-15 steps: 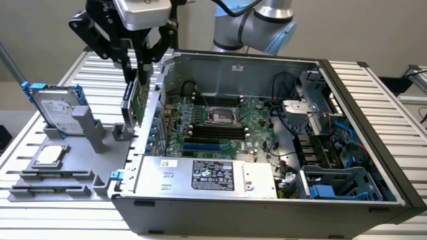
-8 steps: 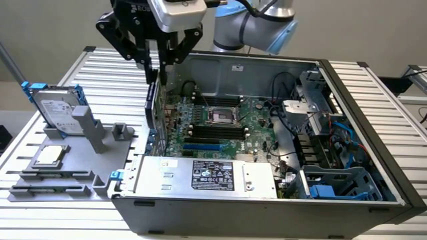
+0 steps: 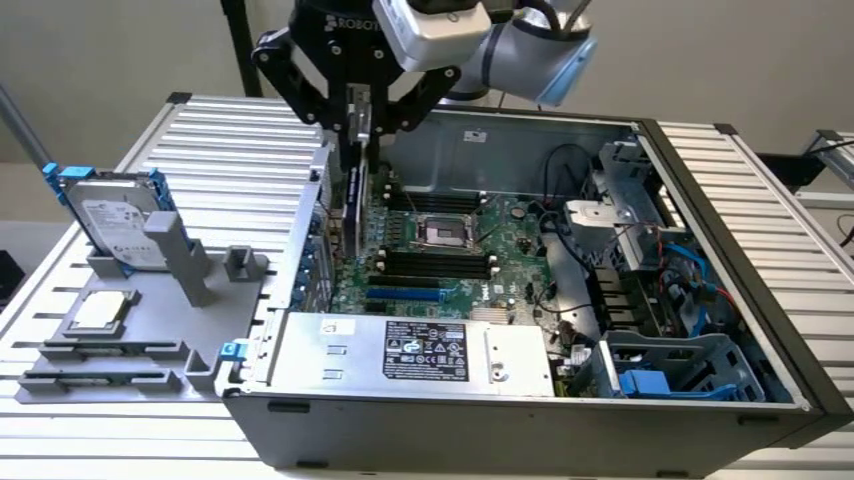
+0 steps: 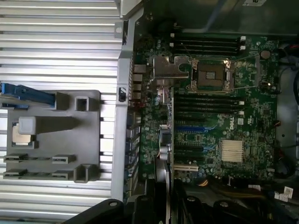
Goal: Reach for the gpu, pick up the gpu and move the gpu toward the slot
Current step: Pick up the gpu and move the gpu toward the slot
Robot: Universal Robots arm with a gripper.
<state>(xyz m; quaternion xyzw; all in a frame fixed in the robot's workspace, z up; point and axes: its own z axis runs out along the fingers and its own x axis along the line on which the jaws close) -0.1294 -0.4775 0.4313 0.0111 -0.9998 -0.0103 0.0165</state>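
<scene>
Ribbed aluminium desk (image 3: 747, 170) carries an open computer case (image 3: 534, 420) and a grey fixture (image 3: 120, 350) with the hard drive (image 3: 114, 225) and a small chip (image 3: 103, 312). Exterior view: tool (image 3: 358, 118) closed on the gpu (image 3: 355, 190), held edge-on, vertical, above the motherboard (image 3: 467, 250) near the case's left wall. Wrist view: gpu (image 4: 161, 140) seen edge-on over the motherboard's expansion slots (image 4: 189, 128).
</scene>
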